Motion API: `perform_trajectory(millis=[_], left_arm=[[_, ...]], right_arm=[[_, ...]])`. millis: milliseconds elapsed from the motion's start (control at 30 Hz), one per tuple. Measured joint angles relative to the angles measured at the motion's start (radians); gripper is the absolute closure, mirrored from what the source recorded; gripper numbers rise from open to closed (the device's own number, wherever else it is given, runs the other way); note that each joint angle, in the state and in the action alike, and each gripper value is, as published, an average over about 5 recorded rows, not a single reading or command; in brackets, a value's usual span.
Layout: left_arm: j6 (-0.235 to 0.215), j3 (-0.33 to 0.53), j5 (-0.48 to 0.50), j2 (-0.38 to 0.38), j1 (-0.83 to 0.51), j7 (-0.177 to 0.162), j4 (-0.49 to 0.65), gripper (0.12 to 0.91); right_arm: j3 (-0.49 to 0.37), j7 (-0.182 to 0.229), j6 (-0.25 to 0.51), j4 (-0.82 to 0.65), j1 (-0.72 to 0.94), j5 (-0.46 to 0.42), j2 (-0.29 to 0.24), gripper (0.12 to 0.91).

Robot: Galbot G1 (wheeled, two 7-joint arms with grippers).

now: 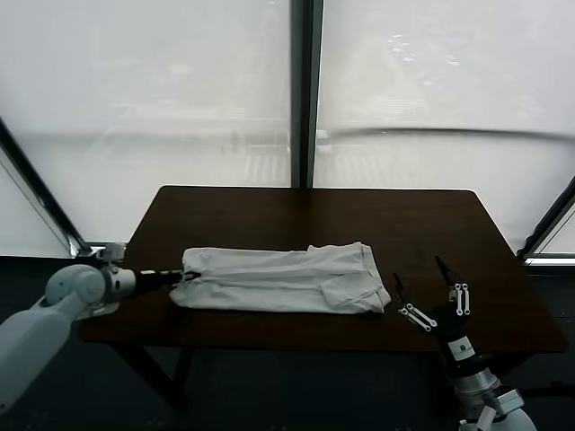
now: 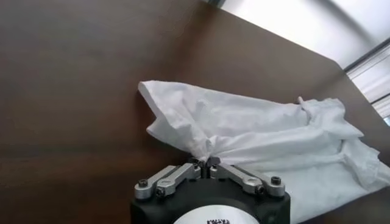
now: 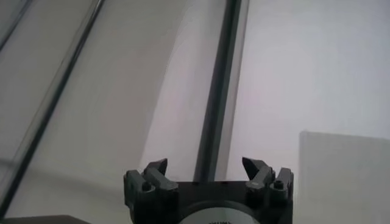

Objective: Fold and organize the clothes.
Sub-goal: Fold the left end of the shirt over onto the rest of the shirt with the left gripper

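A dark wooden tabletop point(image 1: 269, 211) stands before bright frosted window panels point(image 1: 144, 99), split by a dark vertical post point(image 1: 304, 90).

left gripper point(image 1: 186, 276) pinching T-shirt point(image 1: 278, 279) edge | right gripper point(image 1: 424, 287) spread (idle)

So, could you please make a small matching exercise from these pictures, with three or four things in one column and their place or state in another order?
Column 1
1. left gripper
2. right gripper
3. T-shirt
4. table

Column 2
a. dark brown, carries the garment
b. open, holding nothing, near the table's right front part
c. white, lying in a long folded strip
d. shut on bunched cloth at the garment's left end

Pairs: 1-d, 2-b, 3-c, 4-a
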Motion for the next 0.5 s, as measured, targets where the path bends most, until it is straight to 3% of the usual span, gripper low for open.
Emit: perform_trajectory(millis=[200, 333, 500], left_arm=[[-0.001, -0.026, -0.014, 0.113, 0.005, -0.030, -0.007, 0.838], [-0.001, -0.042, -0.048, 0.143, 0.015, -0.088, -0.039, 0.838], [-0.001, -0.048, -0.081, 0.120, 0.023, -0.160, -0.118, 0.838]], right_arm=[[-0.042, 0.006, -0.009, -0.021, 0.053, 0.001, 0.007, 0.118], [-0.065, 0.010, -0.013, -0.032, 0.087, 0.004, 0.007, 0.118], [-0.080, 0.014, -0.013, -0.044, 0.114, 0.011, 0.008, 0.118]])
